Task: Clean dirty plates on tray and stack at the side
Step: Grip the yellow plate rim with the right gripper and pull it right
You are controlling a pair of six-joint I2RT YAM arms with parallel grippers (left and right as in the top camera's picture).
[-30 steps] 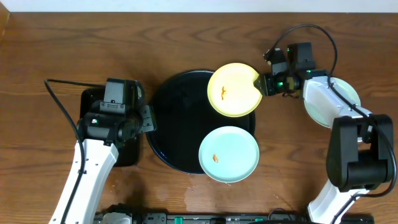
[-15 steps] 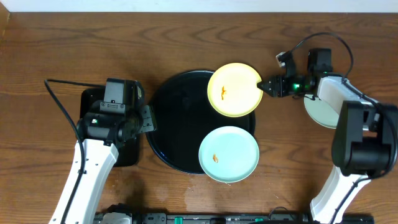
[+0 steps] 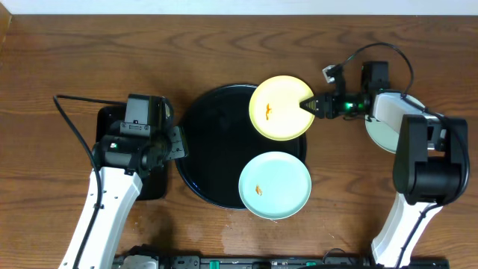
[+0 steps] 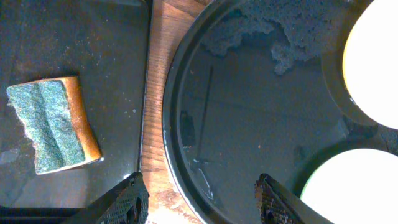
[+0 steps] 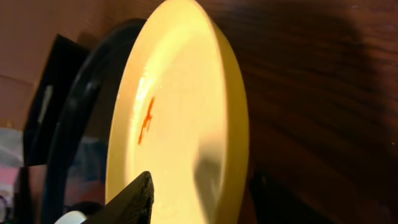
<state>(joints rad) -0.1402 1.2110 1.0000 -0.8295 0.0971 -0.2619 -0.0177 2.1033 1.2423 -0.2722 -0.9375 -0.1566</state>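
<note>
- Right end effector (image 3: 312, 106) straddles the yellow plate (image 3: 278, 112), probably to lift it; we cannot tell if it grips.
- Left end effector (image 4: 202, 202) hangs open, empty, frame left.

The round tray (image 3: 213, 149) is sitting mid-table (image 3: 224, 45), the rectangular tray (image 4: 74, 50) lying just left of it and carrying a sponge (image 4: 53, 124). Two plates are resting on the round tray's right side, both overhanging its rim: the far plate (image 3: 280, 108) behind the near plate (image 3: 275, 184). A third plate (image 3: 381, 138) is lying on the table further right, partly under the right arm
</note>
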